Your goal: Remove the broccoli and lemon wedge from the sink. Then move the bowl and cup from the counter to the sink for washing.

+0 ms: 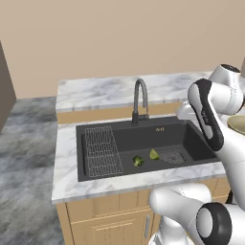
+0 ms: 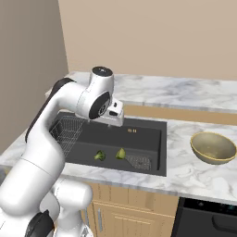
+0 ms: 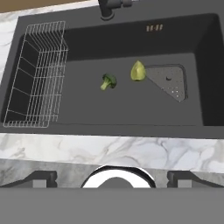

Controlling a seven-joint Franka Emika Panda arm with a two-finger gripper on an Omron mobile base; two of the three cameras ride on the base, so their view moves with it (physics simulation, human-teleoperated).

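Note:
The broccoli (image 1: 138,161) (image 2: 99,155) (image 3: 108,81) lies on the floor of the black sink (image 1: 143,136) (image 2: 143,136) (image 3: 131,111), near its middle. Just right of it rests the lemon wedge (image 1: 154,154) (image 2: 121,153) (image 3: 138,71), beside the drain strainer (image 3: 170,81). My gripper (image 3: 112,177) hangs above the sink's front rim, open and holding nothing, its fingertips (image 3: 43,177) wide apart. The tan bowl (image 2: 213,147) (image 1: 238,123) stands on the marble counter (image 2: 185,173) right of the sink. The cup is out of view.
A wire rack (image 1: 101,150) (image 2: 65,129) (image 3: 37,74) takes up the sink's left end. The dark curved faucet (image 1: 140,100) rises behind the basin. Wooden cabinets (image 1: 110,225) sit under the counter, and a dark appliance (image 2: 208,217) lies below at the right.

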